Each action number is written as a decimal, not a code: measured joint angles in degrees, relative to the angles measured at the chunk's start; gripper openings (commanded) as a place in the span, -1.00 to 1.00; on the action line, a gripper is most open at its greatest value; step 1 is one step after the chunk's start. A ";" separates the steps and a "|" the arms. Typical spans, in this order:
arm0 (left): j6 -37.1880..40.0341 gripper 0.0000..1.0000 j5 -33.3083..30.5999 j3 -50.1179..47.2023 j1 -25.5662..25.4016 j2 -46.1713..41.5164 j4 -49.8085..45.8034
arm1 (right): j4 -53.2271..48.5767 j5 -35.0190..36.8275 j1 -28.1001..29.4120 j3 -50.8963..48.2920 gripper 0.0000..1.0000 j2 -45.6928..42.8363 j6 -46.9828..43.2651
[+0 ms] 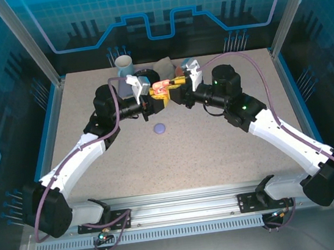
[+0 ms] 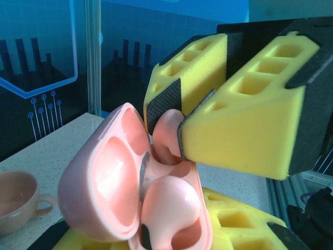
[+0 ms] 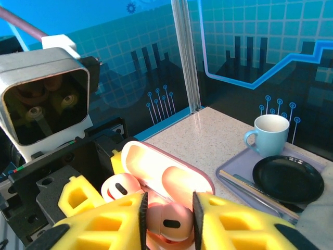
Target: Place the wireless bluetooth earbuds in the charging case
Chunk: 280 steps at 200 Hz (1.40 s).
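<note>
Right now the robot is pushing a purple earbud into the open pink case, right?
Not quite. The earbud in the right gripper is salmon-pink, not purple, as the left wrist view shows. The rest is right: it is held at the open pink case.

Reading the table [image 1: 207, 150] from above with 12 o'clock at the far wall, we find open ground from 3 through 6 to 9 o'clock. One small lavender pebble [image 1: 159, 128] lies near the middle.

Toward 12 it is crowded. The left gripper [image 1: 156, 97] clamps the open pink case [image 1: 159, 88], and the right gripper [image 1: 171, 85] pinches a pink earbud [image 3: 169, 221] at its wells, leaving no gap between them.

Behind, from 11 to 1, a blue mug [image 1: 124, 63], a tray [image 3: 234, 172], a black plate [image 3: 286, 179] and a grey cloth [image 1: 164, 65] line the far edge.
</note>
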 measured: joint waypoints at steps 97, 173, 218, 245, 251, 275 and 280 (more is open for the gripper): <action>-0.37 -1.00 -0.20 0.00 0.00 0.76 2.95 | -1.79 2.43 0.37 0.52 0.18 -0.33 0.83; -0.39 -1.00 -0.20 0.00 -0.22 0.92 3.98 | -1.46 3.04 -0.31 5.03 0.34 0.42 5.18; -0.42 -1.00 -0.22 -0.02 -0.26 0.92 4.00 | -1.07 1.77 -2.01 5.53 0.35 2.32 10.88; -0.39 -1.00 -0.22 -0.02 -0.26 0.92 3.98 | -1.01 0.74 -4.74 5.44 0.38 2.62 17.57; -0.39 -1.00 -0.24 -0.02 -0.26 0.92 4.00 | -0.52 0.44 -5.25 5.18 0.38 2.60 19.02; -0.37 -1.00 -0.44 -0.02 -0.26 0.92 3.98 | 0.55 -0.33 -6.01 3.63 0.36 2.36 24.72; -0.37 -1.00 -0.44 -0.02 -0.26 0.92 3.98 | 0.15 -0.33 -6.01 3.54 0.34 2.32 25.68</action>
